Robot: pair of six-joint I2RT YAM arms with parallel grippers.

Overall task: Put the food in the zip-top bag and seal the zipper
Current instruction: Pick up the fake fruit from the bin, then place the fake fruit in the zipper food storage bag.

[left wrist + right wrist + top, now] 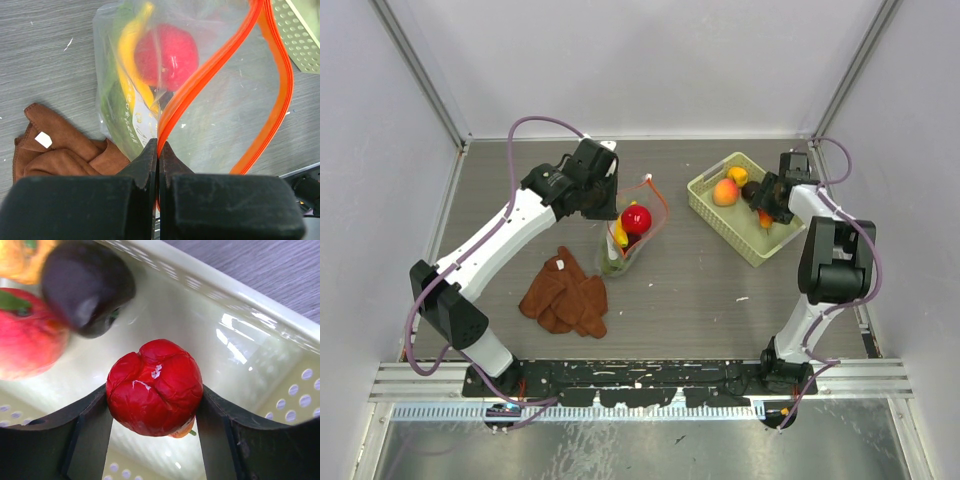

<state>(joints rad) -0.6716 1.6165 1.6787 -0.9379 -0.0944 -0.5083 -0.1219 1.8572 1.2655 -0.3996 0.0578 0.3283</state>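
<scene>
Pinching glossy orange-red zipper (220,56), left tool (158,147); right tool (155,396) clamped on wrinkled red piece (152,382)

The left arm (500,240) reached up from near and left of the zip-top bag (620,252), its wrist bent over the bag's far side, and the left gripper (158,150) was pinched flat on the zipper (200,75). Well to the right of the bag, the right arm (830,260) stood folded upright with its wrist tipped down. The right gripper (155,395) had its fingers (90,440) against both sides of a red wrinkled piece (155,385); whether they gripped it could not be told.
</scene>
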